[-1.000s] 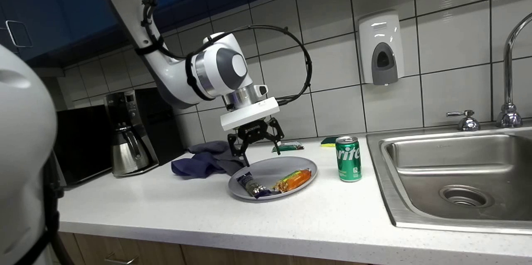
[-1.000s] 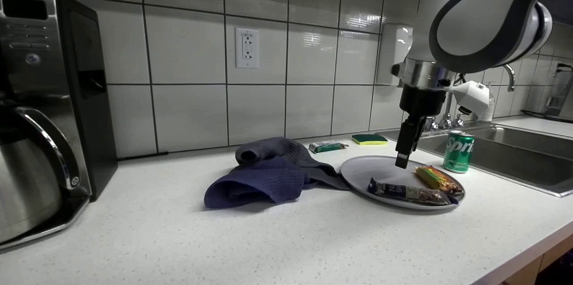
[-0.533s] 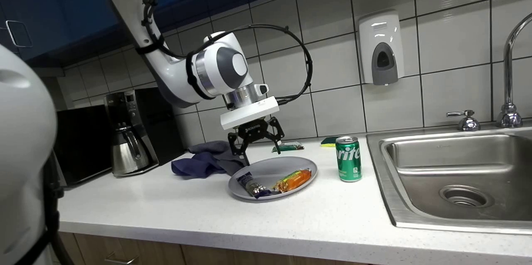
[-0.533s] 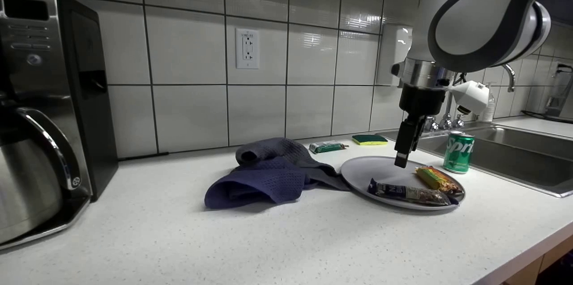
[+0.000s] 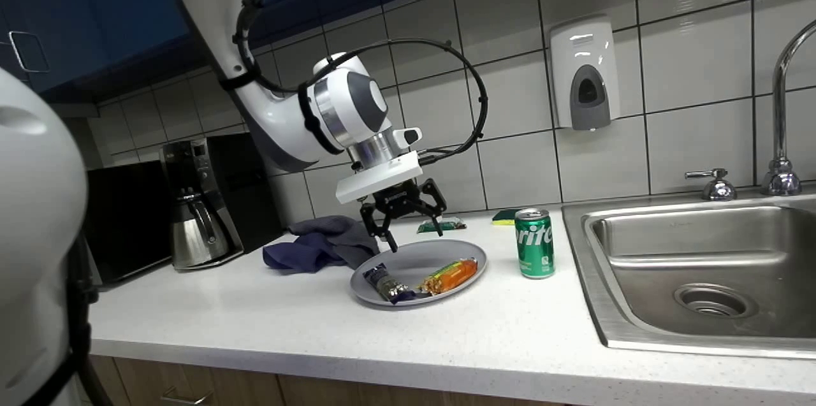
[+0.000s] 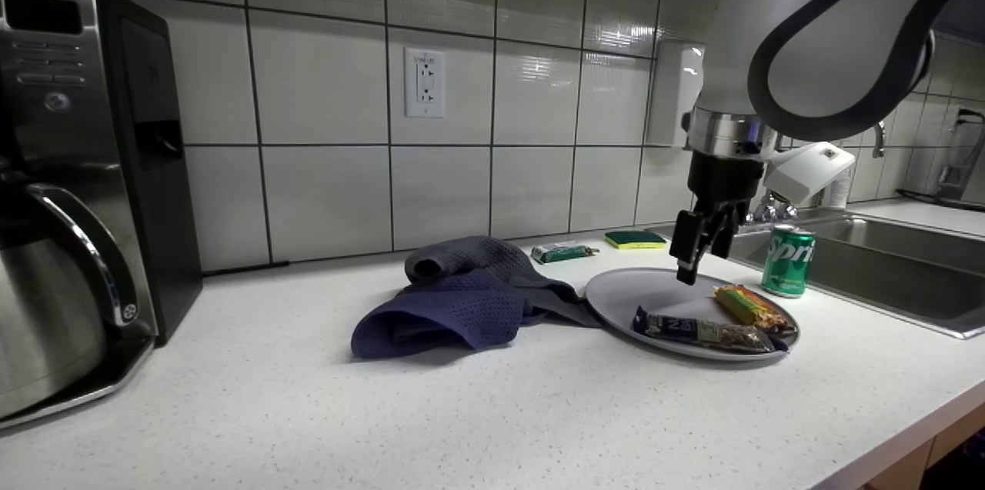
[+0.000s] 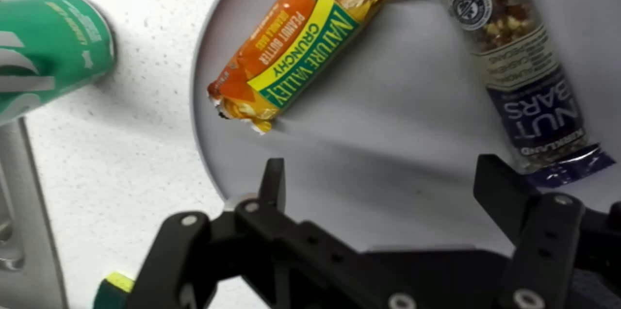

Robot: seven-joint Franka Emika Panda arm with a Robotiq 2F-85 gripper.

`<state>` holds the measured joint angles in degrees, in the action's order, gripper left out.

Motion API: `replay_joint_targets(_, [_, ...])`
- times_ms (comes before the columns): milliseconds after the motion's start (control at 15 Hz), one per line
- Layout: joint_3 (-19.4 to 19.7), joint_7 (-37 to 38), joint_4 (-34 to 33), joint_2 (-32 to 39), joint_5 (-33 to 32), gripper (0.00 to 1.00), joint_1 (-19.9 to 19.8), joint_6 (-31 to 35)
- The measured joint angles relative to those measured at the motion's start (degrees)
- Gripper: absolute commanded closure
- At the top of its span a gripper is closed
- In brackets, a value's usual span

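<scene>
My gripper [image 5: 416, 240] hangs open above the grey plate [image 5: 414, 258], with nothing between its fingers; the plate's surface shows through the gap in the wrist view. On the plate lie two wrapped bars. The orange and yellow granola bar [image 7: 291, 52] rests on the sink side, near the green soda can [image 7: 53, 52]. A dark blue and clear nut bar [image 7: 526, 86] lies across from it; in the wrist view the right fingertip [image 7: 499, 187] overlaps its near end from above. In both exterior views the fingertips stand apart from both bars.
A blue-grey cloth [image 6: 462, 313] is bunched against the plate's side. Behind are a green-wrapped bar [image 6: 563, 252] and a sponge [image 6: 635, 239] near the tiled wall. The steel sink [image 5: 590, 291] lies beyond the can, and a coffee maker [image 5: 197, 215] stands opposite.
Over the last half second the gripper has turned, shifting a little toward the sink in an exterior view. It stays open. Plate, bars, can and cloth have not moved.
</scene>
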<state>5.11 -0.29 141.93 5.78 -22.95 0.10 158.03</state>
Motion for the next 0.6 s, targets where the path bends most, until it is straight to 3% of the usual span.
replay_joint_targets(267, [0.9, 14.1, -3.2, 3.0, -3.2, 0.00, 0.7, -1.2])
replay_joint_targets(600, [0.9, 23.5, -7.2, 8.0, -1.2, 0.00, 2.9, -2.1])
